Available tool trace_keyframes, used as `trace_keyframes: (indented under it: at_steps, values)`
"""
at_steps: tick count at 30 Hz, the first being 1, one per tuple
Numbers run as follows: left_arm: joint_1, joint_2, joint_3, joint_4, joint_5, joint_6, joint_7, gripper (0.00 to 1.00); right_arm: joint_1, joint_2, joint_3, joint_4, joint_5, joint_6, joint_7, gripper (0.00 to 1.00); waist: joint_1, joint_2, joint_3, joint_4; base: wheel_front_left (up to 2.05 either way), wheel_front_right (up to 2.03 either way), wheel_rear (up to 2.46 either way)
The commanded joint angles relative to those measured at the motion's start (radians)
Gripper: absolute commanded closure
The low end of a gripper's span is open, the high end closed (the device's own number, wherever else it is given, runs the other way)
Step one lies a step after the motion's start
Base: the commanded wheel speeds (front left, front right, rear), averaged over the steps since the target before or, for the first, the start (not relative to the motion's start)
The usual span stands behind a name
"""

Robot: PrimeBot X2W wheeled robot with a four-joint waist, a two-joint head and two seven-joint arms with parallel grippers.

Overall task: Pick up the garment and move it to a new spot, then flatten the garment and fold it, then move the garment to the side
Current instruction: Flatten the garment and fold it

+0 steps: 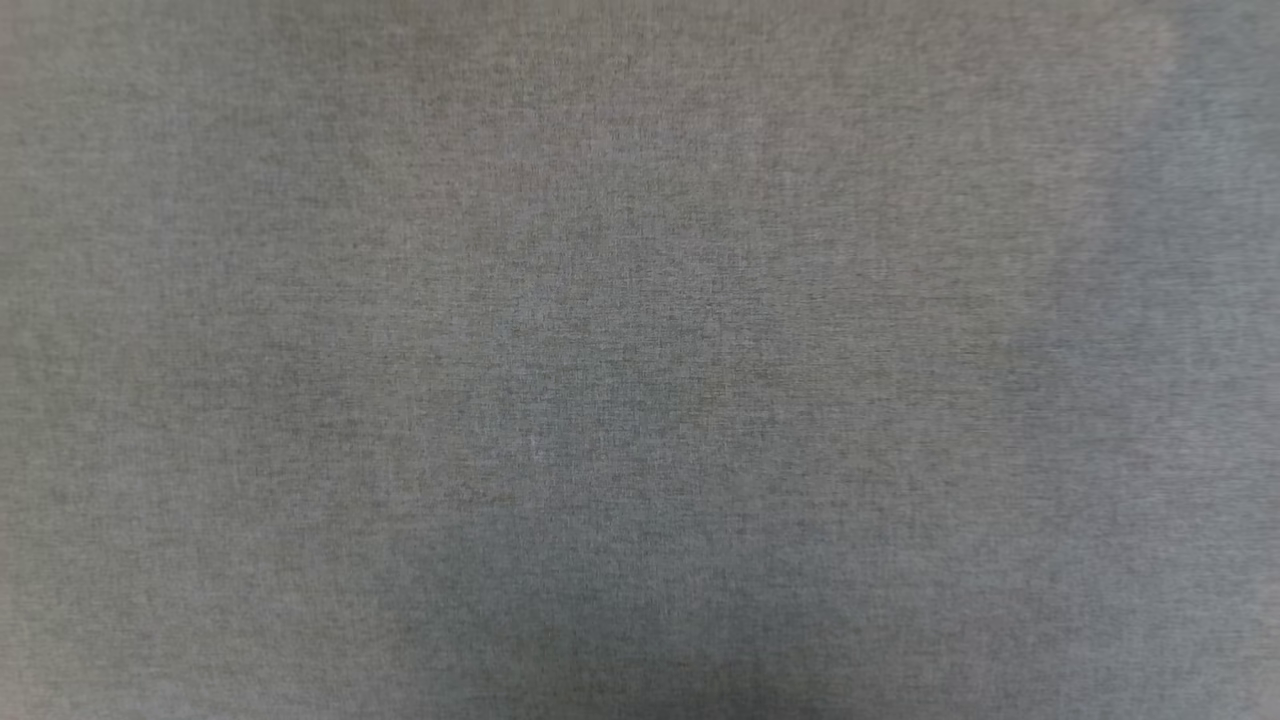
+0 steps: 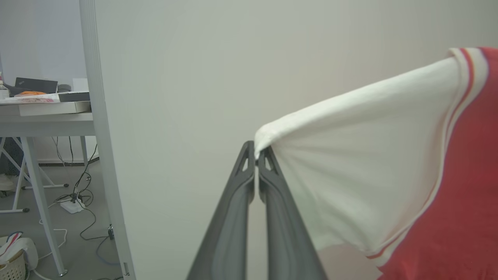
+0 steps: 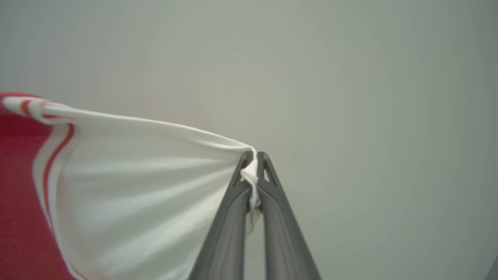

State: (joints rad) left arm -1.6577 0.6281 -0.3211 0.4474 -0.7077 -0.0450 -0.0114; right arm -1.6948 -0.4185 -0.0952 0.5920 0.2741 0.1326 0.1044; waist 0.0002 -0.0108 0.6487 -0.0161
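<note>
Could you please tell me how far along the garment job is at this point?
Done: the garment is picked up, held in the air. In hand: the left hand and right hand each pinch a white sleeve, spreading it. Left: setting it down, flattening, folding, moving it aside.

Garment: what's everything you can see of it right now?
The garment is a red shirt of soft knit-looking cloth with white sleeves and red-and-white striped trim. It is held up in front of a pale wall. The left gripper is shut on the tip of one white sleeve, and the right gripper is shut on the other sleeve. Both sleeves fan out taut in folds.
</note>
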Motion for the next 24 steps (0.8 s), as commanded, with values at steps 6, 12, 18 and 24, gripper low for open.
trace_keyframes:
  at_steps: [6, 12, 18, 24]
  values:
    - [-0.049, -0.07, -0.013, 0.173, 0.017, -0.031, -0.128, 1.0, -0.064, 0.01, -0.002, 0.125, -0.052, -0.002, -0.084, 1.0, -0.0002, 0.0108, 0.072, 0.041, 0.0, 0.0, 0.0]
    - [0.043, -0.13, -0.056, 0.268, 0.012, -0.062, -0.203, 1.0, 0.018, 0.011, 0.061, 0.173, 0.004, -0.002, -0.124, 1.0, -0.0002, 0.0108, 0.061, 0.063, 0.0, 0.0, 0.0]
    - [0.249, -0.184, -0.101, 0.306, 0.0, -0.078, -0.24, 1.0, 0.194, 0.004, 0.097, 0.177, 0.157, -0.002, -0.109, 1.0, -0.0002, 0.0108, -0.017, 0.081, 0.0, 0.0, 0.0]
    - [0.554, -0.194, -0.129, 0.288, -0.013, -0.084, -0.25, 1.0, 0.544, -0.056, 0.212, 0.045, 0.339, -0.002, -0.058, 1.0, -0.0002, 0.0108, -0.153, 0.069, 0.0, 0.0, 0.0]
